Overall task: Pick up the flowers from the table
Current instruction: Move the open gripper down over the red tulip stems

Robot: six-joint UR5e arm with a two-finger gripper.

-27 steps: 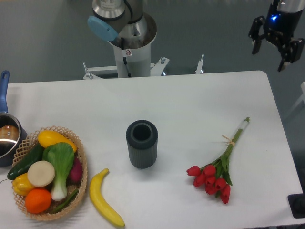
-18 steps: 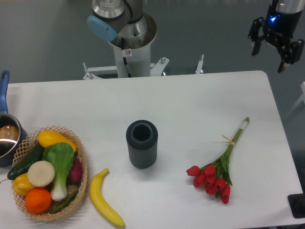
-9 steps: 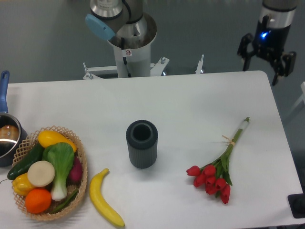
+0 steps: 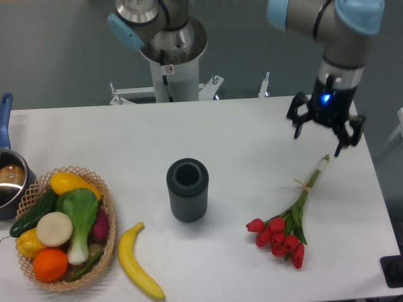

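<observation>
The flowers [image 4: 286, 228], a bunch of red tulips with thin green stems tied with tan string, lie on the white table [image 4: 252, 132] at the right, blooms toward the front and stem ends pointing back right. My gripper [image 4: 318, 142] hangs open above the table just behind the stem tips, fingers spread and pointing down, with nothing between them. It does not touch the flowers.
A dark ribbed cylinder vase [image 4: 187, 189] stands upright mid-table. A banana [image 4: 138, 263] lies at the front left beside a wicker basket [image 4: 110, 248] of vegetables and fruit. A pot [image 4: 7, 182] sits at the left edge. The robot base [image 4: 170, 63] stands behind the table.
The gripper has come down and to the left from beyond the table's back right corner to just over the stem ends. The flowers have not moved.
</observation>
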